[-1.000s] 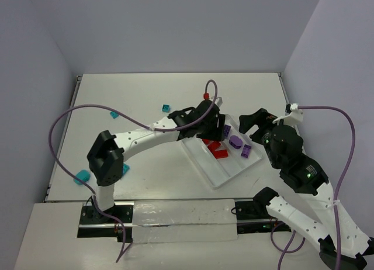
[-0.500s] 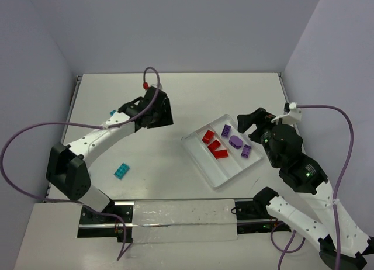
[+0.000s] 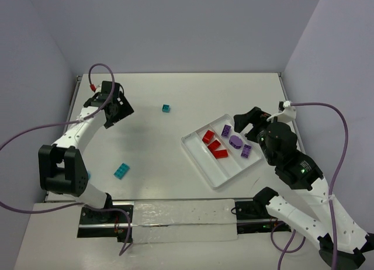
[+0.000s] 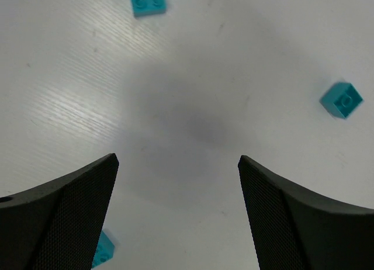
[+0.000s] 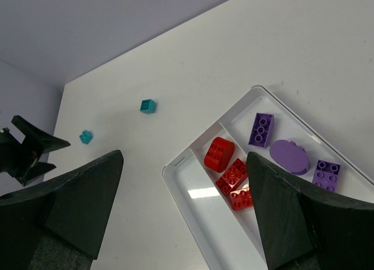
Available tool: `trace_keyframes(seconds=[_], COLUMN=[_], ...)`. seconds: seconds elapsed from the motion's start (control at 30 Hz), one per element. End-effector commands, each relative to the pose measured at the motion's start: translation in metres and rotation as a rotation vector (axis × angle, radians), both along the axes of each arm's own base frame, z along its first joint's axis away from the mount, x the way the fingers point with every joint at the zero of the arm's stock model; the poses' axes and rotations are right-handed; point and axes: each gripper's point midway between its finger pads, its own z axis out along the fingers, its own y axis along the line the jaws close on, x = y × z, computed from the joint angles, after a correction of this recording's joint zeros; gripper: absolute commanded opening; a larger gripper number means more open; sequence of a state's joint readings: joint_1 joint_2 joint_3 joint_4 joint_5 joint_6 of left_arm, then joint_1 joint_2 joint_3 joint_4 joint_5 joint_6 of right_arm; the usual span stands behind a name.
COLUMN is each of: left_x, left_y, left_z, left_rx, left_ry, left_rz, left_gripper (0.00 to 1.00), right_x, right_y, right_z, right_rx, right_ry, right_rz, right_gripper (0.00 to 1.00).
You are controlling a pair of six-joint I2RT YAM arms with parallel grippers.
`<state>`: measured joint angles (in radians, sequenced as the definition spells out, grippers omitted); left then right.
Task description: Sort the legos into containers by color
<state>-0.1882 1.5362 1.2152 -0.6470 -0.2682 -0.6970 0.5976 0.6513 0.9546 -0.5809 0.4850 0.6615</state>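
My left gripper [image 3: 118, 113] is open and empty over the far left of the table. In its wrist view the gripper [image 4: 176, 160] hangs above bare table, with teal legos ahead [image 4: 147, 1], to the right [image 4: 341, 99] and by the left finger [image 4: 102, 249]. Other teal legos lie mid-table [image 3: 166, 108] and near the front [image 3: 121, 171]. The white tray [image 3: 210, 168] holds three red legos [image 3: 215, 145] in its middle compartment and three purple ones [image 3: 235, 142] in its right compartment. My right gripper [image 3: 245, 123] is open and empty above the tray's far end [image 5: 185, 158].
The tray's near-left compartment [image 5: 222, 223] holds nothing. One more teal lego [image 3: 87, 176] peeks out beside the left arm's base link. Purple cables arc over both arms. Walls close the table on the left, back and right.
My left arm has swung from over the tray across to the far left of the table. The mid-table teal lego has come back into view. The right arm has barely moved.
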Motion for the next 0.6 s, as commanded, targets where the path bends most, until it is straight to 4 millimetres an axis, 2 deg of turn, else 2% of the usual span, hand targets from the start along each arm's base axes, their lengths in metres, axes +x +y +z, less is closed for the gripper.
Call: trace_keyframes(seconds=[0.0,0.17,0.43,0.5,0.57], left_x=[0.013,0.021,0.043,0.047,0.052], left_y=[0.024,0.049,0.061,0.073,0.074], left_z=[-0.007,-0.018,-0.021,-0.024,-0.028], left_rx=[0.0,-0.036,-0.042,-0.041,-0.039], left_ry=[0.009,0.023,0.029,0.036,0.038], left_rz=[0.068,0.134,0.172,0.204,0.205], left_gripper=[0.92,0.92,0.93,0.93,0.93], right_x=[0.007,0.012,0.015,0.016,0.017], right_y=[0.003,0.011,0.015,0.015,0.015], right_z=[0.01,0.003,0.002,0.002,0.002], right_rx=[0.01,0.006,0.008,0.005,-0.001], right_ry=[-0.036,-0.016,-0.01,-0.008,-0.009], right_rz=[-0.004,0.019,0.027,0.025,0.023], right_gripper=[0.93,0.93,0.93,0.93,0.93])
